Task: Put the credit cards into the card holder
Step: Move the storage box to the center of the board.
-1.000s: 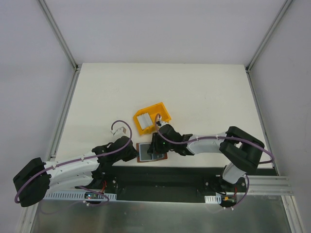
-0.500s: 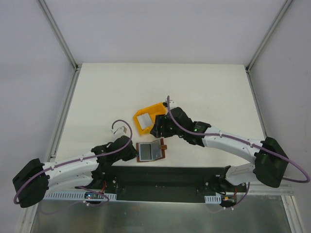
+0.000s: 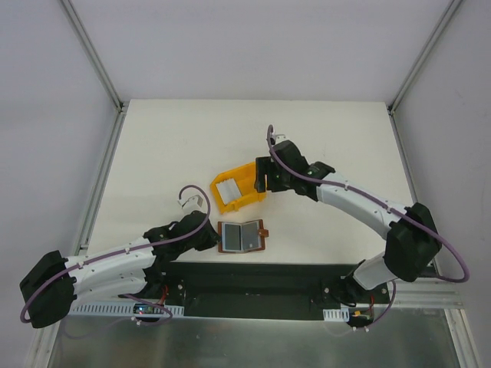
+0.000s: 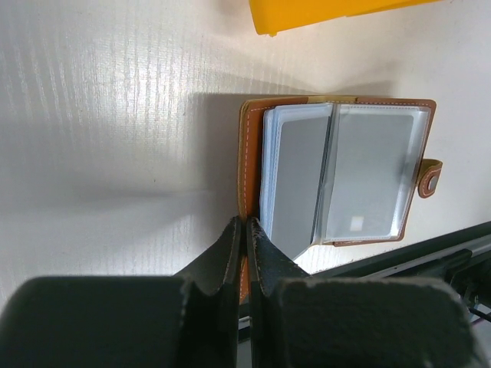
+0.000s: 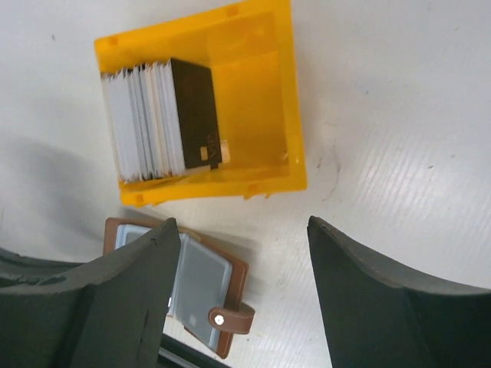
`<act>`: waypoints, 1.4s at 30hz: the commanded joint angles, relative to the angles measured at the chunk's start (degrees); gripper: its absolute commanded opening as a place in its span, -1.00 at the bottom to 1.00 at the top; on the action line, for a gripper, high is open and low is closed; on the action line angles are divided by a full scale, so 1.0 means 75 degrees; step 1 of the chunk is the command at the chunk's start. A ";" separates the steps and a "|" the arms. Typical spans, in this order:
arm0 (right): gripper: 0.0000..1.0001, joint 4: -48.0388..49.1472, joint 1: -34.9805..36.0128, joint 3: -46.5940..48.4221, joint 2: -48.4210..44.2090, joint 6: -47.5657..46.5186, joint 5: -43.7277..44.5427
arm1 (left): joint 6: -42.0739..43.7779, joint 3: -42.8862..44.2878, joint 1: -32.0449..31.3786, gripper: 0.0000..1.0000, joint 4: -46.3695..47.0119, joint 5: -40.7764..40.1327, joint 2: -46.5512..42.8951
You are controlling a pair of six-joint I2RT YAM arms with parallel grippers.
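Several credit cards (image 5: 142,126) stand on edge in the yellow bin (image 5: 261,100), clear only from the right wrist. Card holder (image 3: 242,237) lies open lengthwise along the table's (image 3: 169,146) near edge, tab (image 3: 265,232) rightward; left gripper (image 4: 245,228) pinches its cover, right gripper (image 5: 239,230) gapes wide.

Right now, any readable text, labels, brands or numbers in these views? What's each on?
No text is readable in any view.
Black card in the yellow bin: small tan mark near one end, too small to read.
Sleeved card in the open card holder: small pale square patch, blurred, no letters to make out.
White cards in the bin: only their edges show, no print visible.
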 commanded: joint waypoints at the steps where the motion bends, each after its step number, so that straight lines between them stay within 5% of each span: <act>1: 0.41 -0.0527 -0.0391 0.0909 0.0677 -0.0682 0.0000 | 0.0175 0.0246 -0.0083 -1.00 -0.0208 -0.0048 0.0029; 15: -0.01 -0.0797 -0.0989 0.2727 0.3057 -0.1433 -0.0505 | 0.0151 0.0234 -0.0083 -1.00 -0.0208 0.0046 0.0005; 28: -0.53 -0.0785 -0.1317 0.2540 0.3023 -0.2148 -0.0200 | 0.0128 0.0257 -0.0072 -1.00 -0.0232 0.0046 0.0110; 39: -0.55 -0.0774 -0.1786 0.2107 0.2625 -0.2348 -0.0235 | 0.0116 0.0246 -0.0095 -1.00 -0.0232 0.0081 0.0076; 42: -0.30 -0.0820 -0.1833 0.2083 0.2461 -0.2336 -0.0328 | 0.0116 0.0257 -0.0095 -1.00 -0.0232 0.0081 0.0040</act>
